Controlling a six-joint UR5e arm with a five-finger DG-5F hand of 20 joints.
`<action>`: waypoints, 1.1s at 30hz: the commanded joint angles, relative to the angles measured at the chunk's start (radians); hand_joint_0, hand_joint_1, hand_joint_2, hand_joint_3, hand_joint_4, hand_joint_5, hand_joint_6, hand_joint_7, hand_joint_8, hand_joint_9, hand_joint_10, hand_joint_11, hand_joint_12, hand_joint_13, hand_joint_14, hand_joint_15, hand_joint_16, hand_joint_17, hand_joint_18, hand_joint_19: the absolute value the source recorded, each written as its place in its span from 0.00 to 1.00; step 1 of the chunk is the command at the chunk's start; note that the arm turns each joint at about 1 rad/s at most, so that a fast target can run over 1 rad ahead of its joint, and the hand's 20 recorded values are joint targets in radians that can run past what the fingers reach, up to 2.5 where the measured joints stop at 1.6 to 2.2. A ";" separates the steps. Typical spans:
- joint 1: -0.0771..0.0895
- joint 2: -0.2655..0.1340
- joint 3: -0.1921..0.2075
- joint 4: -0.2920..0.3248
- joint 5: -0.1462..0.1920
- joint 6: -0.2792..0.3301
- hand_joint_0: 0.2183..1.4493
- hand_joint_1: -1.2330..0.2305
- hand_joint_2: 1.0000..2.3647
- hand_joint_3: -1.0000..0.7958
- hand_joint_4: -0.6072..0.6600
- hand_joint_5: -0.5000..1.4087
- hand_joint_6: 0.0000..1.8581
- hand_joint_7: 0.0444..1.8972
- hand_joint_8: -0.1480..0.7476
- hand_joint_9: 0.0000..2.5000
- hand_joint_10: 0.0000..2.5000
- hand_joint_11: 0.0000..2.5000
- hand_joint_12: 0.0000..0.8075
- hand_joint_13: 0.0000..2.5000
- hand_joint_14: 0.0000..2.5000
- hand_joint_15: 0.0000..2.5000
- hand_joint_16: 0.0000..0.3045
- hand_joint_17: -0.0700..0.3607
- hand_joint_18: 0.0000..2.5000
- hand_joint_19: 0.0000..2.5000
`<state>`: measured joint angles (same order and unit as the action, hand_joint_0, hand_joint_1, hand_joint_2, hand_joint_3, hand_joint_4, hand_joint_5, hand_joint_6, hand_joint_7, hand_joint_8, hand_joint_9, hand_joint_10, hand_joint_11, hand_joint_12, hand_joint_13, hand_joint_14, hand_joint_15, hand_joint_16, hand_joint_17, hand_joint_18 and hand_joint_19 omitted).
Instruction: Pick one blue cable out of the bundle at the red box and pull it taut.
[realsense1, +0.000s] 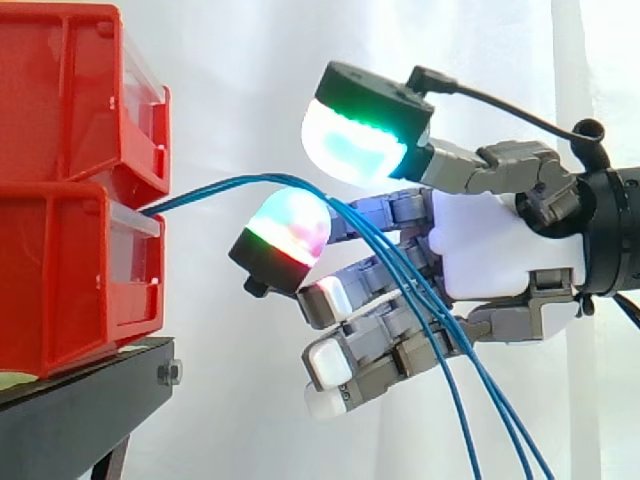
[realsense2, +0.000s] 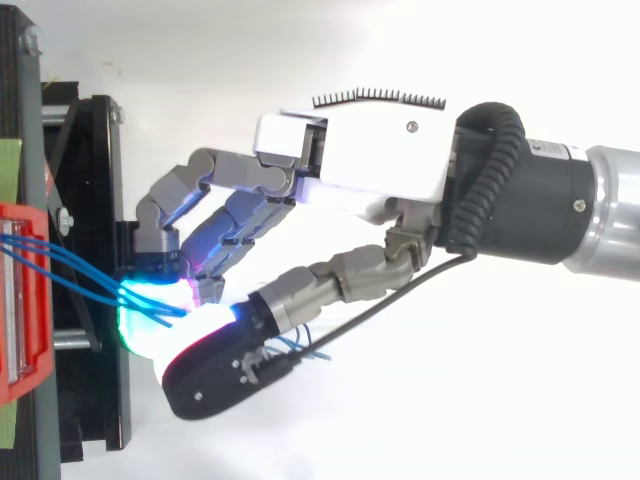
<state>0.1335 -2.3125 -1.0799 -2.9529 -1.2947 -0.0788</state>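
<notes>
I see a bundle of thin blue cables (realsense1: 215, 185) leaving the stacked red plastic bins (realsense1: 60, 270) on the left. They arch up to the right, then droop slack towards the bottom edge. The robot hand (realsense1: 500, 240) has its fingers curled. The strands run between the thumb's glowing pad (realsense1: 355, 140) and a finger's pad (realsense1: 285, 230), so it grips several of them. The bins sit on a black metal stand (realsense1: 90, 395).

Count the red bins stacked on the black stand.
2. The upper red bin sits directly on the lower red bin, which rests on the black stand. More may be hidden beyond the side view's left edge.
</notes>
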 joint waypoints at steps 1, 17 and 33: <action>0.000 -0.001 0.000 0.000 0.000 0.004 0.32 0.40 0.00 0.28 0.51 0.15 0.50 0.46 0.48 0.35 0.01 0.43 0.47 0.32 0.01 0.24 0.17 0.43 0.27 0.12; 0.000 0.001 -0.002 -0.006 0.000 0.001 0.43 0.24 0.00 0.28 0.44 0.15 0.51 0.47 0.42 0.36 0.00 0.44 0.44 0.33 0.01 0.23 0.16 0.41 0.28 0.09; 0.000 0.001 0.000 -0.006 0.000 0.001 0.25 0.46 0.00 0.28 0.49 0.16 0.50 0.47 0.48 0.38 0.00 0.44 0.49 0.34 0.01 0.24 0.17 0.43 0.28 0.13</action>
<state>0.1335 -2.3124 -1.0805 -2.9590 -1.2947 -0.0776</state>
